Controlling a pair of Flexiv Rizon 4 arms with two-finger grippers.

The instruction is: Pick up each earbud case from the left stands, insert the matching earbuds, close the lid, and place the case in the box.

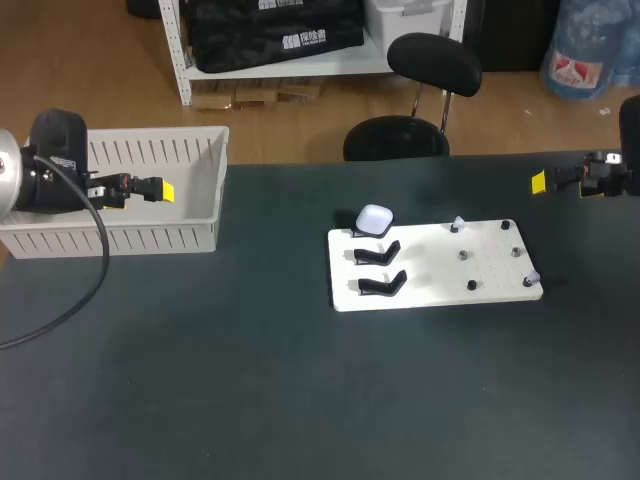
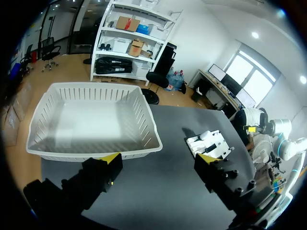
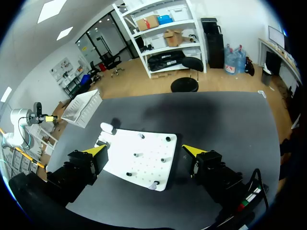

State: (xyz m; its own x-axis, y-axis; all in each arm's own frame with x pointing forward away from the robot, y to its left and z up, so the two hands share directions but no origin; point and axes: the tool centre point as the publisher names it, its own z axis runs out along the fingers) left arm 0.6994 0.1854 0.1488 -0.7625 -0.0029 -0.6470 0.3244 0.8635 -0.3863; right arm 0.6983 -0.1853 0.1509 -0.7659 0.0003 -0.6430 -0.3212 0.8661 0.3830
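Observation:
A white earbud case (image 1: 374, 219) sits lid shut on the rearmost of three black stands at the left side of the white board (image 1: 435, 288); the two nearer stands (image 1: 380, 285) are bare. Pale earbuds rest on pegs at the board's back (image 1: 459, 222) and front right corner (image 1: 533, 277). My left gripper (image 1: 150, 189) hangs open over the white basket (image 1: 60, 240), far left of the board. Held high at the table's far right edge, my right gripper (image 1: 560, 180) is open too. In the right wrist view the board (image 3: 139, 155) lies under that gripper (image 3: 144, 151), with the case (image 3: 106, 127) ahead.
The slatted white basket (image 2: 91, 120) stands at the table's back left corner, with nothing in it. In the left wrist view the board (image 2: 218, 149) and case (image 2: 205, 135) lie ahead of the left gripper (image 2: 159, 158), off to one side. Dark table surface surrounds the board.

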